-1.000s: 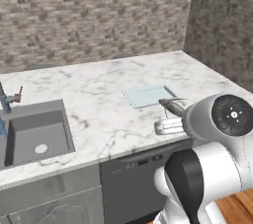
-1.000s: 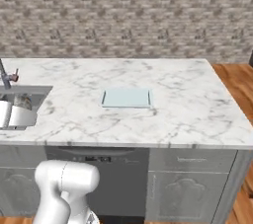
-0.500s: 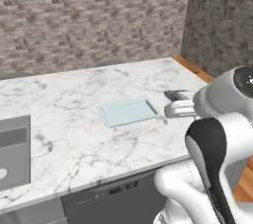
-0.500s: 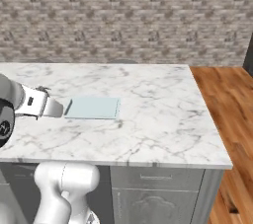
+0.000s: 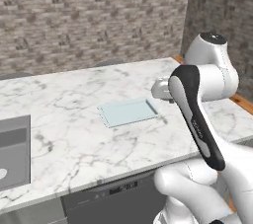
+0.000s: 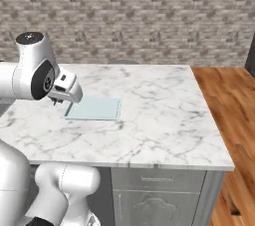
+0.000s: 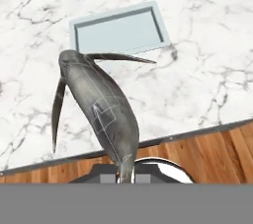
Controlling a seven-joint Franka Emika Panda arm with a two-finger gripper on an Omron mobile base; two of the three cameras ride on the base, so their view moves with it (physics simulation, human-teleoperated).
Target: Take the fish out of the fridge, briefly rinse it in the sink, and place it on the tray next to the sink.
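Note:
In the hand view the dark grey fish hangs tail-first from my gripper, which is shut on its tail end. The fish floats above the marble counter near its front edge. The pale blue tray lies empty beyond the fish's head. In the left base view the tray sits mid-counter, and my hand hovers just past its right end, partly behind the arm. From the right base view my gripper hangs over the tray's left end. A corner of the dark sink shows at far left.
The white marble counter ends at the right over a wooden floor. A stone wall runs behind it. A dishwasher panel sits below the counter front. My own arm rises at the counter's right end.
The whole picture has slid left as the base drove right; the sink went from centre-left to the left edge. My arm rose and carried the fish beside the tray.

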